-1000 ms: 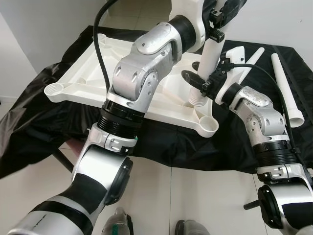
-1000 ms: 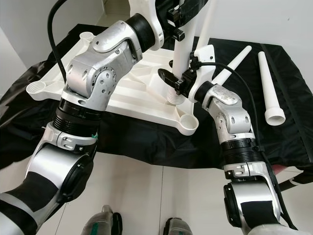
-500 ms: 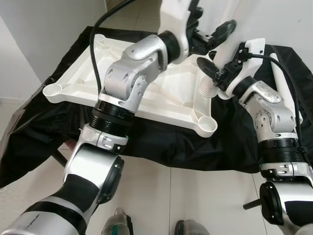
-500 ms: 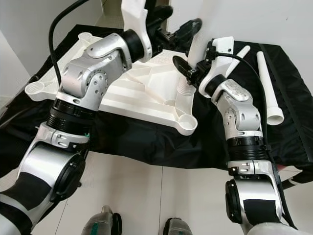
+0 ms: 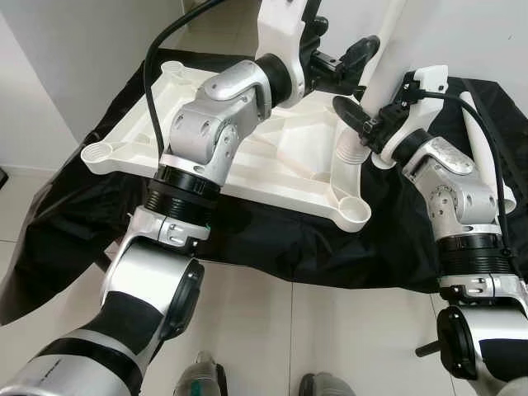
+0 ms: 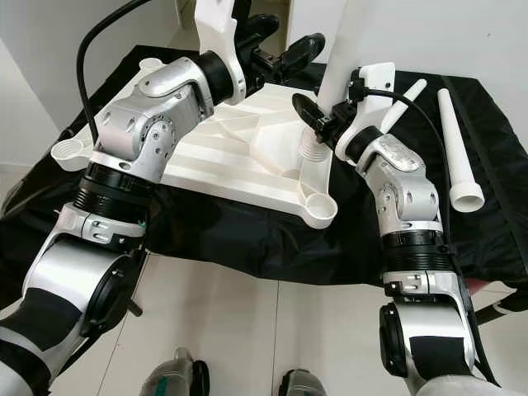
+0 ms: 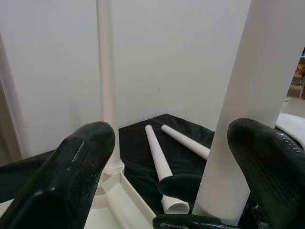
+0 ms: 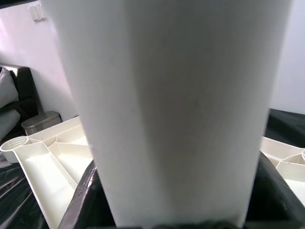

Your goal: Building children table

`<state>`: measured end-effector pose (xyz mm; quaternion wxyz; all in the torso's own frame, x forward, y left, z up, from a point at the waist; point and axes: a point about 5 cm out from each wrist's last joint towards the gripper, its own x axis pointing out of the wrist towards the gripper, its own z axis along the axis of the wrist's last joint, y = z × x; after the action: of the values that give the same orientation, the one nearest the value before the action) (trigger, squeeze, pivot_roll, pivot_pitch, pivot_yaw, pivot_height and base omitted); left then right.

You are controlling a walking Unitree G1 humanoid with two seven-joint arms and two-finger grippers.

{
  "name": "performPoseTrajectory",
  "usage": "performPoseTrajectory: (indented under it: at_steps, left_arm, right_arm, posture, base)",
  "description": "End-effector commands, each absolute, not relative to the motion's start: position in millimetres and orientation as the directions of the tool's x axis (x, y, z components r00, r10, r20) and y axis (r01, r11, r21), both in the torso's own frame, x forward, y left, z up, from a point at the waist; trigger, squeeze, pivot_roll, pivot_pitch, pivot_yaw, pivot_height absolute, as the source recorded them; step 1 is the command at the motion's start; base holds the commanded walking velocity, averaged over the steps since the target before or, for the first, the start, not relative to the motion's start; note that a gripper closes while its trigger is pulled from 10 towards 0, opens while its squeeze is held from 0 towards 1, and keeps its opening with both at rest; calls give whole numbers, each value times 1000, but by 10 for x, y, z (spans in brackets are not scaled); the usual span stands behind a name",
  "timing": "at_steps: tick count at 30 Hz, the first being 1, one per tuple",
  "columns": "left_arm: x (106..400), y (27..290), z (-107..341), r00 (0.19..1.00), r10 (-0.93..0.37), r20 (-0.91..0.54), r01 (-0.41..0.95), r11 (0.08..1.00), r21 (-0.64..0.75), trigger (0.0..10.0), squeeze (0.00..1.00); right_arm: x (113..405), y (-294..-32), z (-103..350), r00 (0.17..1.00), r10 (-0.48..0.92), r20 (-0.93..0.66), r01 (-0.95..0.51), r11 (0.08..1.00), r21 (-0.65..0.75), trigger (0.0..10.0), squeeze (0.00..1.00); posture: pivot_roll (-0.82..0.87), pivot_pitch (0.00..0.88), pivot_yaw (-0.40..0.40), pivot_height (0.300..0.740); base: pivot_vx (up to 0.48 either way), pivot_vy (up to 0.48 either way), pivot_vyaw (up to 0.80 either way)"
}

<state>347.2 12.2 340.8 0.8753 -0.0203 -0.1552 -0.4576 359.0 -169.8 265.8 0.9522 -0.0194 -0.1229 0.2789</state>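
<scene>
Right pincer [image 5: 360, 124] grips table leg [image 5: 381, 62] above tabletop [image 5: 272, 157]; left pincer [image 7: 171, 143] spread wide, holding nothing.

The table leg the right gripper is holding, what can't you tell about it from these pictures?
- Table leg: top cut off by the head views' upper edge.
- Its threaded end: whether it sits in a tabletop socket is unclear.
- Right gripper: right wrist view has the leg covering the finger contact.

Eye views: head-mounted, looking forward and down; both share the upturned tabletop [image 5: 272, 157]. Left wrist view: looks along its jaws toward the wall. Right wrist view: close against the leg [image 8: 176, 109].
</scene>
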Motion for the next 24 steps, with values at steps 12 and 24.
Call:
performPoseTrajectory:
  at_steps: [12, 24]
  left_arm:
    - [3408, 63, 3456, 487, -819, 303, 831, 542, 128, 10000, 1000]
    - [3408, 63, 3456, 487, -819, 303, 831, 542, 128, 10000, 1000]
  right_arm:
    - [3589, -1680, 2692, 806, 544, 235, -533, 838, -112, 10000, 0]
    - [3589, -1680, 2692, 806, 544, 235, -533, 838, -112, 10000, 0]
  posture:
    - [-24, 114, 80, 740]
    - [-24, 114, 80, 740]
  base:
    - [0, 0, 0]
    - [0, 0, 0]
